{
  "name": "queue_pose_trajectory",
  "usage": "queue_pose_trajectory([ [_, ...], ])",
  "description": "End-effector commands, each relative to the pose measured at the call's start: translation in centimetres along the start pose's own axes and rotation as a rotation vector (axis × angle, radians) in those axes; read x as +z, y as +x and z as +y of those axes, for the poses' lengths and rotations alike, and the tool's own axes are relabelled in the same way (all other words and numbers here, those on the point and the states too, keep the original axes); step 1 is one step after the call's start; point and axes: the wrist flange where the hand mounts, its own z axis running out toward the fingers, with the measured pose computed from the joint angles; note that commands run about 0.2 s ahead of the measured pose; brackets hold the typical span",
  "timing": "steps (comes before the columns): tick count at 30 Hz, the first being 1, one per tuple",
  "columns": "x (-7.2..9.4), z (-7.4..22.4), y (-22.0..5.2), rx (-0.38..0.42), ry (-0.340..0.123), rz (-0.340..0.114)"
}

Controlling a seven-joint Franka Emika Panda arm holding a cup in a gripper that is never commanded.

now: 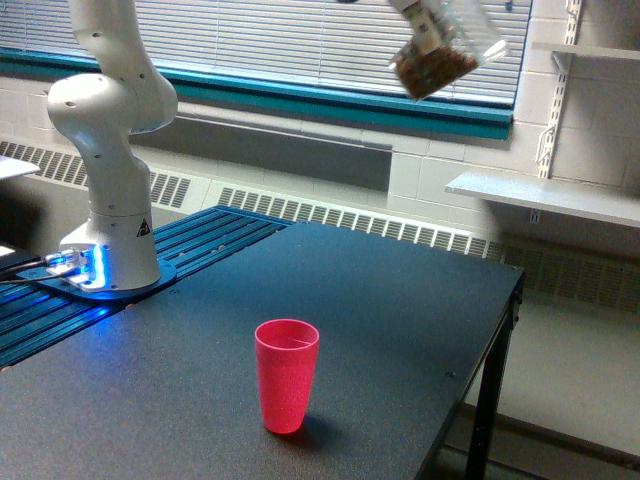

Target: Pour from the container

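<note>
The container (440,55) hangs high in the air, a clear plastic jar tipped well over at a slant. Small brown pieces are heaped in its lower end, toward the exterior view's left. The hand (425,18) grips it from above, mostly out of frame.
</note>
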Motion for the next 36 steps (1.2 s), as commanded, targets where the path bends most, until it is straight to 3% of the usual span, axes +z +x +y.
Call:
queue_pose_trajectory([
  [1, 0.3, 3.8, 0.2, 0.021, -0.030, 0.023],
  [8, 1.7, 7.9, -0.9, 0.024, -0.076, 0.025],
  [15, 3.1, 11.9, -2.7, 0.042, -0.099, -0.009],
  [18, 3.7, 13.8, -3.5, 0.036, -0.132, 0.004],
  [26, 5.0, 17.2, -5.9, 0.057, -0.187, -0.048],
  [36, 6.6, 19.3, -8.6, 0.059, -0.236, -0.105],
])
